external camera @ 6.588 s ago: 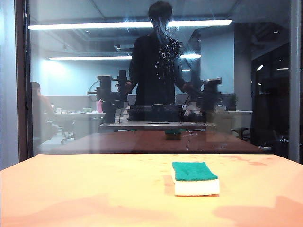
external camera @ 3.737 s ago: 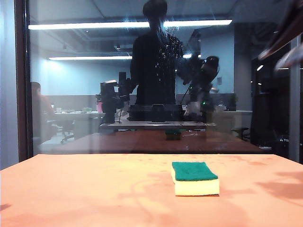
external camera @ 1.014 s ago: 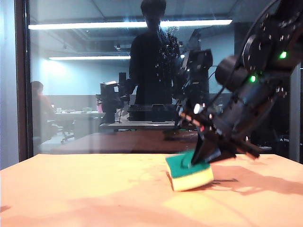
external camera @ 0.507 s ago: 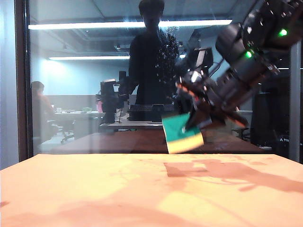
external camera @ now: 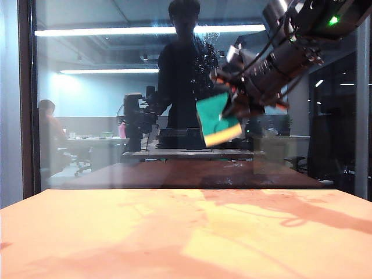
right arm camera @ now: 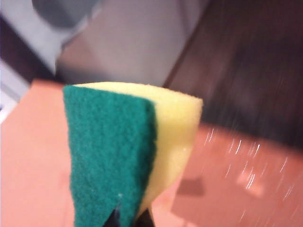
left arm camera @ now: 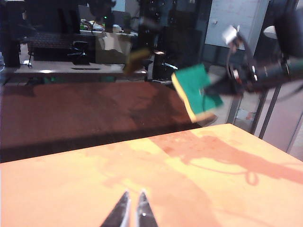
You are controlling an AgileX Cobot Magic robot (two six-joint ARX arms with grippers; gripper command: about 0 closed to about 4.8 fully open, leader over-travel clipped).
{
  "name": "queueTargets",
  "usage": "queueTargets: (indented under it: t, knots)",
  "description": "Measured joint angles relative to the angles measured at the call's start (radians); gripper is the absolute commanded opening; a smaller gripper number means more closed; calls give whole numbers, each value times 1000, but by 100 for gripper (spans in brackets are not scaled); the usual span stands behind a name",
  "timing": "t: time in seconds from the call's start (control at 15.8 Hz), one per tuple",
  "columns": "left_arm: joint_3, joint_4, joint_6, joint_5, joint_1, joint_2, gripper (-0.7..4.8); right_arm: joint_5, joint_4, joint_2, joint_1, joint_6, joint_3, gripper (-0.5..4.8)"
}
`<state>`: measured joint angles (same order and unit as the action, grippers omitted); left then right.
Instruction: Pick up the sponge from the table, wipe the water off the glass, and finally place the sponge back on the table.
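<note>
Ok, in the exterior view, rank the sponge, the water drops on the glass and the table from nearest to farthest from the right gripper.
1. Sponge: clamped in the right gripper, raised.
2. Water: on the glass, just up and left of the sponge.
3. Table: well below.

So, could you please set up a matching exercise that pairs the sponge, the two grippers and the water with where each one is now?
Things:
1. sponge
2. left gripper
3. right gripper
4. water

Places or states:
A. droplets on the glass
B. up over the table, jaws shut, empty
C. in the air, off the table
D. raised near the glass, shut on the sponge

Pairs: 1-C, 2-B, 3-D, 4-A
</note>
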<state>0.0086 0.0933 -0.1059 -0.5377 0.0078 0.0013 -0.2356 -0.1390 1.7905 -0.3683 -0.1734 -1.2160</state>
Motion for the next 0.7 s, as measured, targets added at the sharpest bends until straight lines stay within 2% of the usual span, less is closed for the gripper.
queueTargets:
  t: [0.32,0.7]
  knots:
    - [0,0,0,0,0,0,24,6,-204,0,69,44,-59,-9]
    - [0,-14,0,0,0,0,24,-51,-248,24,99,122,-243,-9]
